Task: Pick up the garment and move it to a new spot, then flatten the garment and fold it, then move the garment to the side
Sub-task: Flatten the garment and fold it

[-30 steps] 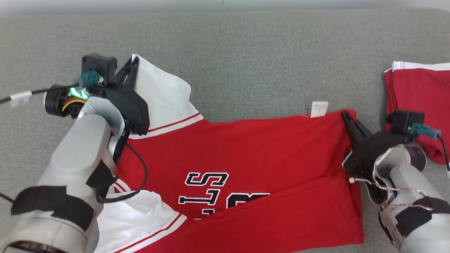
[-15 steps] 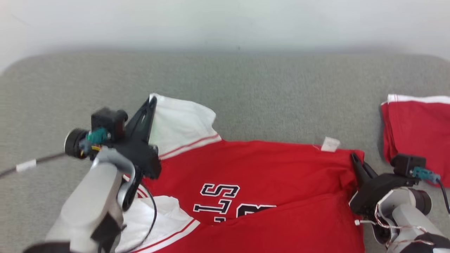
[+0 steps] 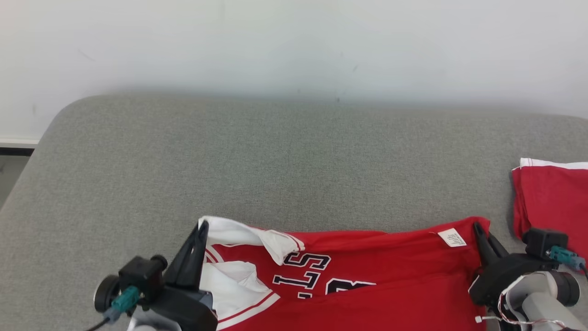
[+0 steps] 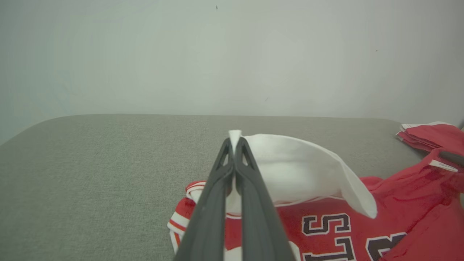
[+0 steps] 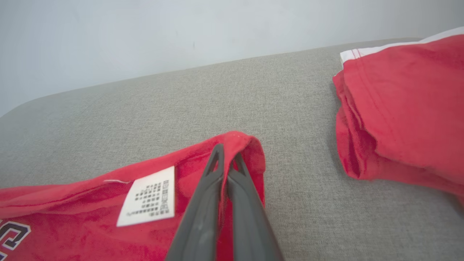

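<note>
The garment point(image 3: 376, 266) is a red jersey with white sleeves and black-and-white lettering, spread along the near edge of the grey surface. My left gripper point(image 3: 202, 226) is shut on its white sleeve point(image 4: 290, 170), holding the sleeve's edge raised so that the cloth droops over toward the lettering. My right gripper point(image 3: 477, 226) is shut on the red hem corner point(image 5: 239, 143), lifted a little off the surface beside a white care label point(image 5: 148, 197). The jersey's lower part runs out of the head view at the bottom.
A second folded red garment with white trim point(image 3: 551, 193) lies at the far right, close to my right gripper, also seen in the right wrist view point(image 5: 402, 108). The grey padded surface point(image 3: 285, 161) stretches back to a pale wall point(image 3: 294, 46); its rounded left corner is in view.
The head camera has tilted up, bringing the wall into view. Both grippers have pulled toward me with the jersey, and the white sleeve has folded over onto the red body.
</note>
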`<state>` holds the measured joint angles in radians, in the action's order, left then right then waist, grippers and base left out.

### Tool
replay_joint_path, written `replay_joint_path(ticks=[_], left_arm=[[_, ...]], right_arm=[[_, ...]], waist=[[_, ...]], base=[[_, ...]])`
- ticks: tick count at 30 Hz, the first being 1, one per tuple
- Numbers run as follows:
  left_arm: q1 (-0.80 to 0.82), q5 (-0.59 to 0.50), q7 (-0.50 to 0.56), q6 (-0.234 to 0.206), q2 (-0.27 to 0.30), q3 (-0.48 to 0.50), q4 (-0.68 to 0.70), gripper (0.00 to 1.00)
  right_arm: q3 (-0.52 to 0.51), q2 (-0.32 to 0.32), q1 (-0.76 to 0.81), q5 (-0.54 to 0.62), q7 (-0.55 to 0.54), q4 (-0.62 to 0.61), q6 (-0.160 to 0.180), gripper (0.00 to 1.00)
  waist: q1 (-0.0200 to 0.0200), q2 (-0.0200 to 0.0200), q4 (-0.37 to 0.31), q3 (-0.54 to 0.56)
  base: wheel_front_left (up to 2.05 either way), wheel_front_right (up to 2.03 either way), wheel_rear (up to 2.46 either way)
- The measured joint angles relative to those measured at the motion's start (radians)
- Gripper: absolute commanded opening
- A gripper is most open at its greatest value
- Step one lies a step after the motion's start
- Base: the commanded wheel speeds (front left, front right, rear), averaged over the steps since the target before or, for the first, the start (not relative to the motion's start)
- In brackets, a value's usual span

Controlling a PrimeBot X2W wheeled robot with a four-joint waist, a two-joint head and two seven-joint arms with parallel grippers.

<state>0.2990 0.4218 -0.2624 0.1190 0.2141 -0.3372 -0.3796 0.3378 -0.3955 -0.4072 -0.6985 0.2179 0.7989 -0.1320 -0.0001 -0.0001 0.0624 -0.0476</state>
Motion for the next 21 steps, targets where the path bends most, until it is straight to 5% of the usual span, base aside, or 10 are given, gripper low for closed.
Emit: replay_joint_path(ticks=[7, 21], left_arm=[[-0.147, -0.033, 0.0, 0.006, -0.055, 0.076, 0.044, 0.0], [-0.319, -0.079, 0.0, 0.011, -0.121, 0.081, 0.062, 0.0]], right_arm=[[0.03, -0.015, 0.065, -0.01, 0.025, -0.023, 0.0, 0.0], [0.045, -0.013, 0.162, -0.039, 0.043, -0.067, 0.0, 0.0]], waist=[[0.0, 0.0, 0.013, 0.032], [0.0001, 0.0001, 0.014, 0.058]], base=[[0.0, 0.0, 0.0], [0.0, 0.0, 0.0]])
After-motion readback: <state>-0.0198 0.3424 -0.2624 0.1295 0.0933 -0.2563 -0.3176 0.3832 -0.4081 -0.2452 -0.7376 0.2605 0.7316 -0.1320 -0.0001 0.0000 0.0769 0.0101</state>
